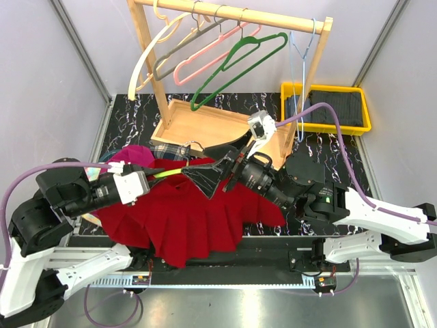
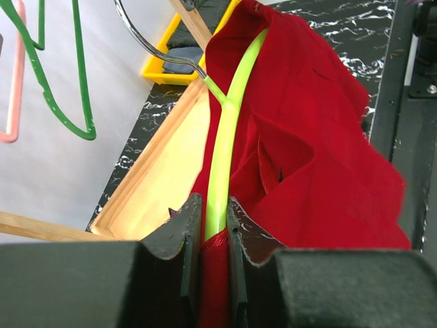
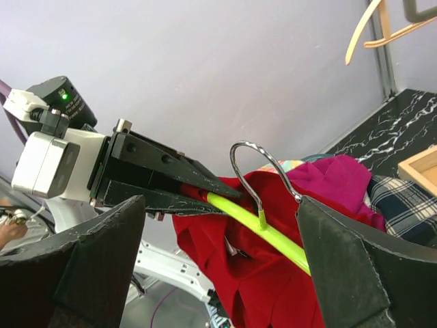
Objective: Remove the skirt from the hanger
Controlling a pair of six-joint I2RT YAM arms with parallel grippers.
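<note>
Pale walls point(image 1: 48, 61), black marble table point(image 1: 386, 160), wooden rack point(image 1: 232, 11).

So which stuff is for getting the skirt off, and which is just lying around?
For the job:
red skirt
lime hanger inside it
left gripper, pinching the hanger
right gripper, open by the hook

Just lying about:
wooden rack
spare hangers
yellow bin
plaid cloth
pink cloth

Red skirt point(image 1: 184, 219) hung on a lime-green hanger point(image 1: 167, 173).
The skirt's pleated cloth spreads over the near-left table. The hanger bar runs left to right through the waist, with a silver hook point(image 3: 256, 164) at its middle.
</note>
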